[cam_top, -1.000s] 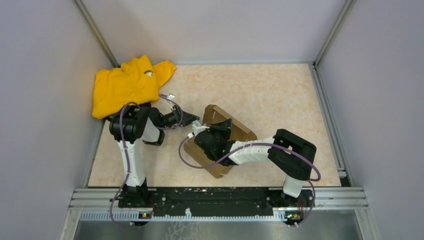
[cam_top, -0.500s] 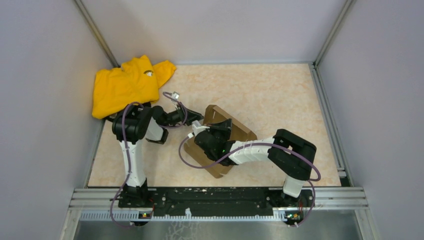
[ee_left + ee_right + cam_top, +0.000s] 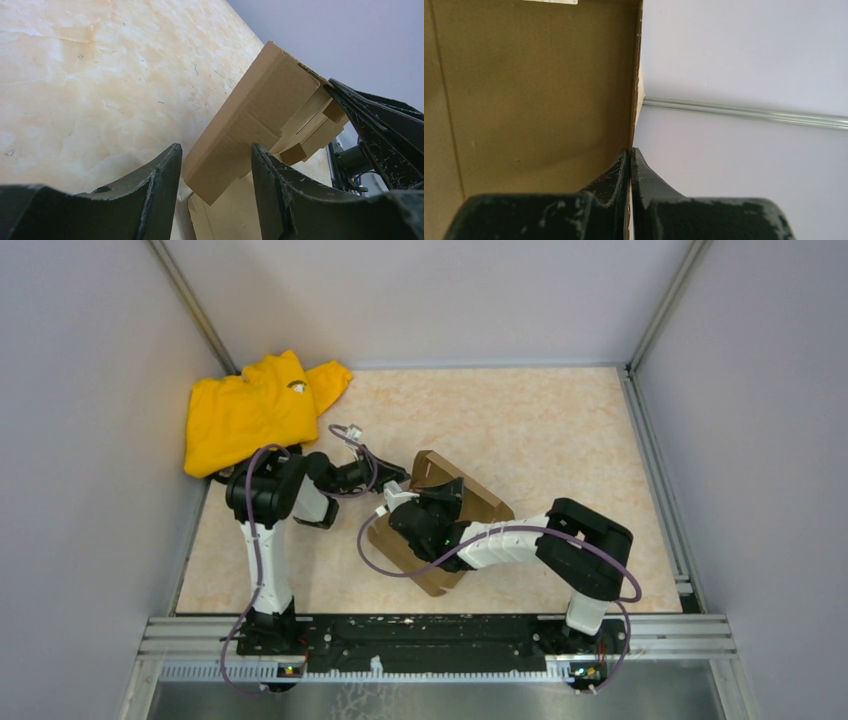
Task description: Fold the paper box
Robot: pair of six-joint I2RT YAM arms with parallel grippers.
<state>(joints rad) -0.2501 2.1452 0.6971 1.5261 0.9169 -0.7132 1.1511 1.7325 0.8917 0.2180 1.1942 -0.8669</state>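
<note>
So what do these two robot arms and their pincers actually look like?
Both match: the left arm and right arm have white links between chunky black joint housings, with a purple cable looping along each. The left gripper and right gripper each end in two tapered black fingers, scuffed with pale scratches. No markings that I can read.

Count by kind, top view:
- One paper box (image 3: 487,503), centre of frame.
- One yellow garment (image 3: 250,410), upper left.
- Two robot arms: left arm (image 3: 262,552) and right arm (image 3: 585,552).
- Two claws: left claw (image 3: 215,151) and right claw (image 3: 630,152).
- One table (image 3: 540,430).
</note>
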